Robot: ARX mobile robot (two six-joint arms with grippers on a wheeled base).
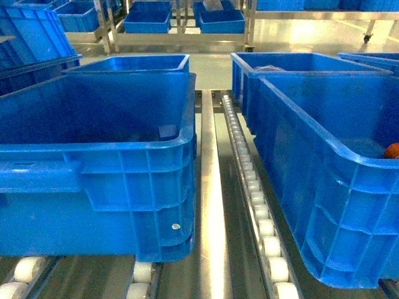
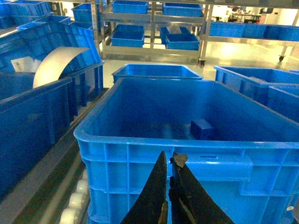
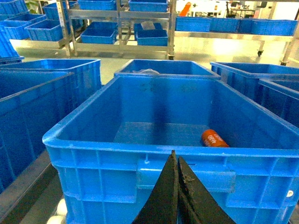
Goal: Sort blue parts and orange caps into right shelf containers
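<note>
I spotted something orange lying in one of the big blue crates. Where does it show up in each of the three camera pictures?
Head: the orange cap peeks in at the far right edge, inside the right crate.
Left wrist: not in it; that crate holds only a blue part.
Right wrist: lower right of centre, lying on the crate floor.
Shared landmark: the metal shelf rack of blue bins at the back shows in all three.

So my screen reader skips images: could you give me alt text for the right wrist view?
A big blue crate holds one orange cap lying near its right wall. The shut right pincer points at its near rim.
</note>
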